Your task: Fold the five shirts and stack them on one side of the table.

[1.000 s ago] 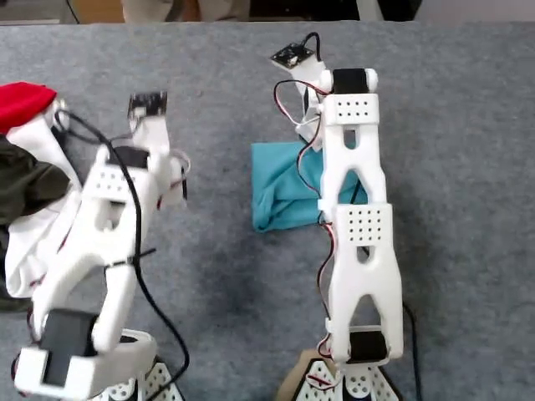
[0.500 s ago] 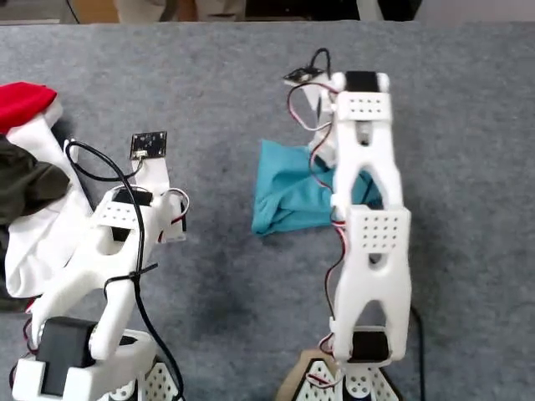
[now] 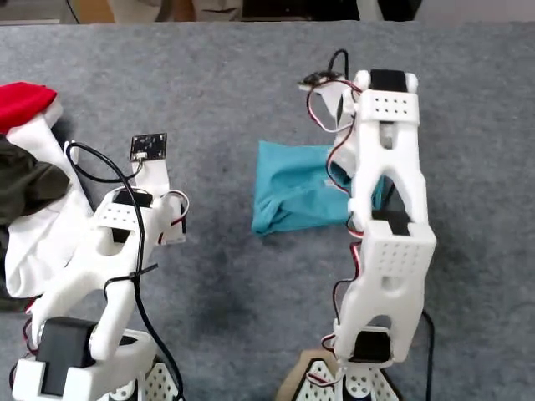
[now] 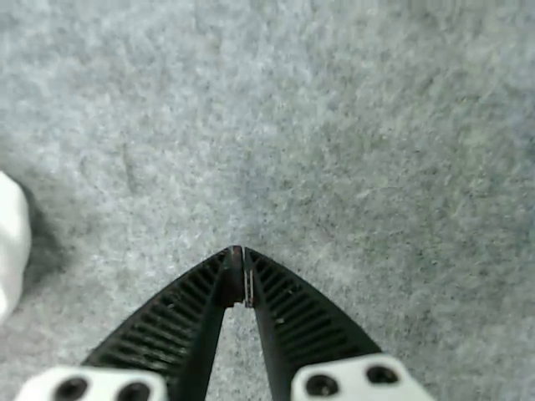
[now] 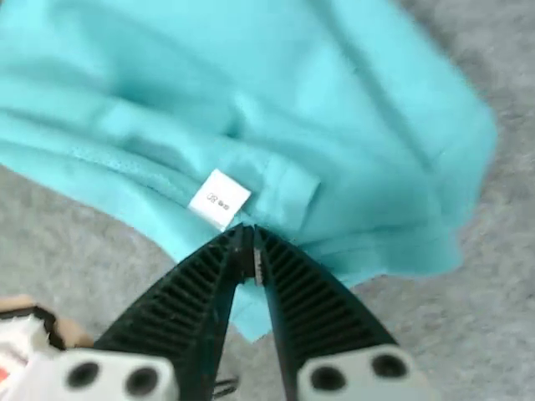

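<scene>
A crumpled teal shirt lies on the grey table mat near the middle, with the right arm stretched over its right part. In the right wrist view my right gripper is shut, its tips just over the teal shirt next to a small white label. A heap of shirts sits at the left edge: red, dark green and white. My left gripper is shut over bare mat, with a bit of white cloth off to one side.
The grey mat covers the whole table. The left arm stands between the shirt heap and the teal shirt. Bare mat stretches along the far side and the right edge.
The right arm has swung to the right over the teal shirt. The left arm drew back toward its base, then kept still.
</scene>
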